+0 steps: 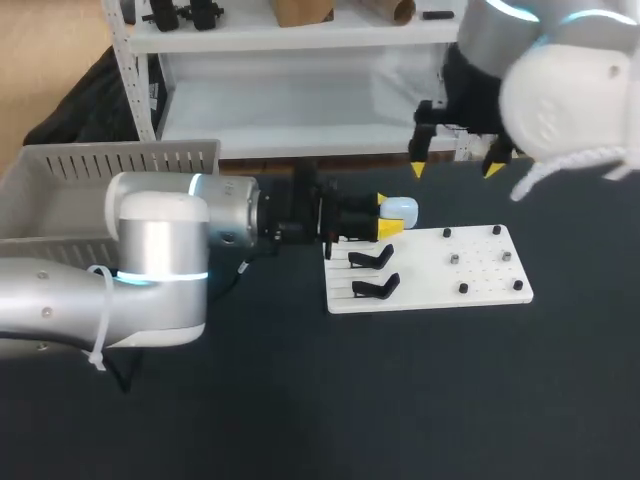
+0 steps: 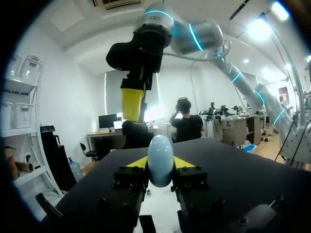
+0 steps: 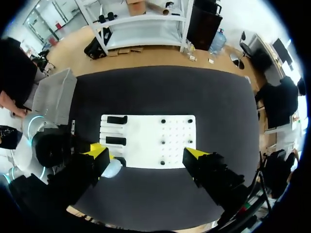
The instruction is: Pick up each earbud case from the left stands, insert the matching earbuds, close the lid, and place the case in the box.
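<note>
Placing stage: the left claw (image 2: pixel 160 164) is clamped on the pale blue rounded earbud case (image 1: pixel 403 209) at the far-left corner of the white pegged board (image 1: pixel 480 285), just beyond two black stands (image 1: pixel 372 258). The case is clear of its stand. The right claw (image 1: pixel 455 168) hangs high over the far edge of the dark worktop (image 1: pixel 400 400), fingers wide apart and empty. Next, I'd say, comes carrying the case to the grey slatted box (image 1: pixel 120 160) on the left.
</note>
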Tool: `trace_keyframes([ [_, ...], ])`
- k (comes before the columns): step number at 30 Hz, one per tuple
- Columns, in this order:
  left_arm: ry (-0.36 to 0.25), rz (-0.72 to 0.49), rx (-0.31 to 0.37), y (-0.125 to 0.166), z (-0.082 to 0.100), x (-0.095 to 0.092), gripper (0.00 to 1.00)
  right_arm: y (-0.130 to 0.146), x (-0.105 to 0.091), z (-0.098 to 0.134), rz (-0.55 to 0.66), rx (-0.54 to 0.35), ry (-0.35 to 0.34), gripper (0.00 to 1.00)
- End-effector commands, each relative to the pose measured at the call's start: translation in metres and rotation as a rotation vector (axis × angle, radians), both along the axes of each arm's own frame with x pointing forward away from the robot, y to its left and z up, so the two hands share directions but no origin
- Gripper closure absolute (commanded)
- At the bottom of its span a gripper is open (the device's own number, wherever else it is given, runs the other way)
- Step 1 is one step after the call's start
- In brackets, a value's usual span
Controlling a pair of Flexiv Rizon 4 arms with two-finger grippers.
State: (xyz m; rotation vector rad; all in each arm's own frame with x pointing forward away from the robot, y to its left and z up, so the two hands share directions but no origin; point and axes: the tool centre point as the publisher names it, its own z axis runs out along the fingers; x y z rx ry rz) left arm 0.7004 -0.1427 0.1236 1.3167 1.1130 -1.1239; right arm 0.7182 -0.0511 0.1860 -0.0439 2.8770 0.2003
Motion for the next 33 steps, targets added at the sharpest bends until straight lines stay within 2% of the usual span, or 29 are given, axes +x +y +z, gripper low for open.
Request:
trace_keyframes([
  [1,-0.017,0.057,0.006,0.026,0.011,-0.005,1.00,-0.018,-0.015,-0.001,-0.029,0.070,-0.127,0.00],
  [5,-0.040,0.104,0.025,0.046,0.022,-0.006,1.00,-0.020,-0.016,-0.006,-0.034,0.076,-0.106,0.00],
  [20,-0.109,0.271,0.141,0.121,0.052,-0.004,1.00,-0.020,-0.016,-0.006,-0.034,0.076,-0.106,0.00],
  [26,-0.122,0.330,0.251,0.157,0.072,-0.002,1.00,-0.020,-0.016,-0.006,-0.034,0.076,-0.106,0.00],
  [33,-0.078,0.490,0.385,0.209,0.083,0.006,1.00,-0.020,-0.016,-0.006,-0.034,0.076,-0.106,0.00],
])
